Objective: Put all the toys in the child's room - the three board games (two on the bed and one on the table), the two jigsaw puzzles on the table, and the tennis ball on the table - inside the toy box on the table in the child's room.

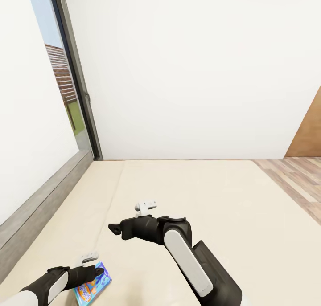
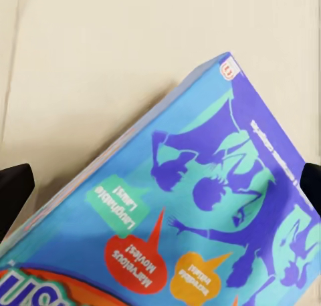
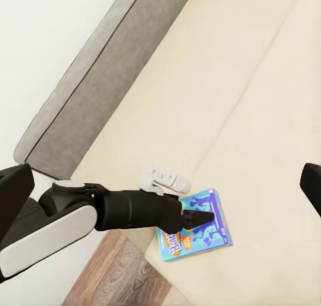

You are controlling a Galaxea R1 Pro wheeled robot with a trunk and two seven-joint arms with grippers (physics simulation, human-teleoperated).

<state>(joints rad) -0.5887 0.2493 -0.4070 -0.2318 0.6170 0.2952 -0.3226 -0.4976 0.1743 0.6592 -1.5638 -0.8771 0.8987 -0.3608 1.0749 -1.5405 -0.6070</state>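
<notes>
One board game, the small blue board game (image 1: pixel 93 287), lies flat on the beige mattress of the bed (image 1: pixel 209 194), near the mattress edge closest to the robot, with the grey headboard (image 1: pixel 42 208) off to the left in the head view. Left gripper (image 1: pixel 99 270) poised directly over the box; in the left wrist view both dark fingertips (image 2: pixel 15 194) stand wide apart either side of the printed lid, so the pincer is spread and not yet pinching anything, as far as can be judged. Right gripper (image 1: pixel 115 229) hangs over bare mattress, well apart from the box; its own wrist view shows a finger at each edge with open space between, so it too reads as spread and empty. Right wrist view also takes in the left arm, the box and a strip of wood floor (image 3: pixel 114 272) beside the bed. Judgement: task at an early-to-middle stage, this box still to be grasped and carried; toy box, table and other toys not seen, so their status cannot be told.
</notes>
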